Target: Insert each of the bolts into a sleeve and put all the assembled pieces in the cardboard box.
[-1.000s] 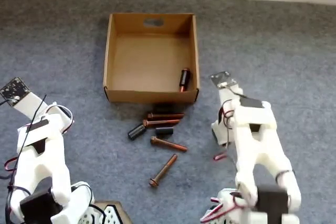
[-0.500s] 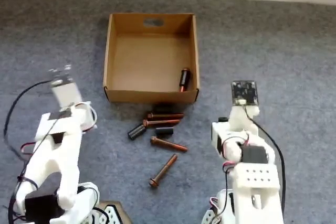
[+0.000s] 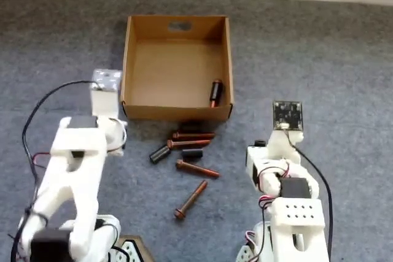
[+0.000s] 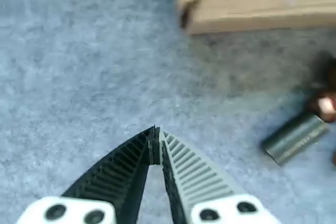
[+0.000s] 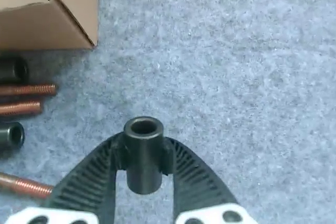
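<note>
one sleeve (image 5: 142, 137) held in right claw (image 5: 143, 150), bore exposed; left claw (image 4: 157, 132) clenched, empty; best open it, grip a bolt (image 3: 190, 199) near its head, aim threads at bore

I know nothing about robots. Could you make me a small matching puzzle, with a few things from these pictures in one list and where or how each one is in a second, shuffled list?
Things:
1. left hand
2. right hand
3. assembled piece
4. lone bolt

States:
A. inside the cardboard box, by its wall
B. shut, holding nothing
C. lying bare on the carpet, nearest the arm bases
D. shut on a black sleeve

Pairs: 1-B, 2-D, 3-A, 4-C
</note>
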Tool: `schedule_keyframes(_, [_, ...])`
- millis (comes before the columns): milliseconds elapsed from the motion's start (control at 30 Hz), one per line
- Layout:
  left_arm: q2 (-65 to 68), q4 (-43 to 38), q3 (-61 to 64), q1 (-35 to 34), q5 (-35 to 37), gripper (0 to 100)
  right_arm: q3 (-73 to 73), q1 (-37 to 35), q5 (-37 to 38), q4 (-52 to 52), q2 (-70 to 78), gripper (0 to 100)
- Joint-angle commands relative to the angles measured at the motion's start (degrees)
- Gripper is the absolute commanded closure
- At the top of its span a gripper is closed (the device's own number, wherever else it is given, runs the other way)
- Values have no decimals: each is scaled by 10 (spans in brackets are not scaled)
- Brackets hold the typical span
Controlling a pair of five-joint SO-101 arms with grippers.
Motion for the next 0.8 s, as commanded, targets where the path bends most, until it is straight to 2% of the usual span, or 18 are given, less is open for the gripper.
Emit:
schedule_keyframes(0, [-117,7,45,60,-16,986,-3,18,-30,-11,-14,992])
schedule_keyframes(133, [-226,25,90,109,-20,976,-3,46,-47,-15,-14,992])
schedule_keyframes(333, [-256,73,94,171,-20,811,-3,54,-47,-15,-14,992])
schedule_keyframes(433, [-256,87,91,207,-20,812,-3,54,-47,-15,-14,992])
schedule_keyframes(600, [-256,134,80,311,-18,811,-3,54,-47,-15,-14,992])
schedule_keyframes(767, [-256,136,83,358,-17,810,-3,54,-47,-15,-14,992])
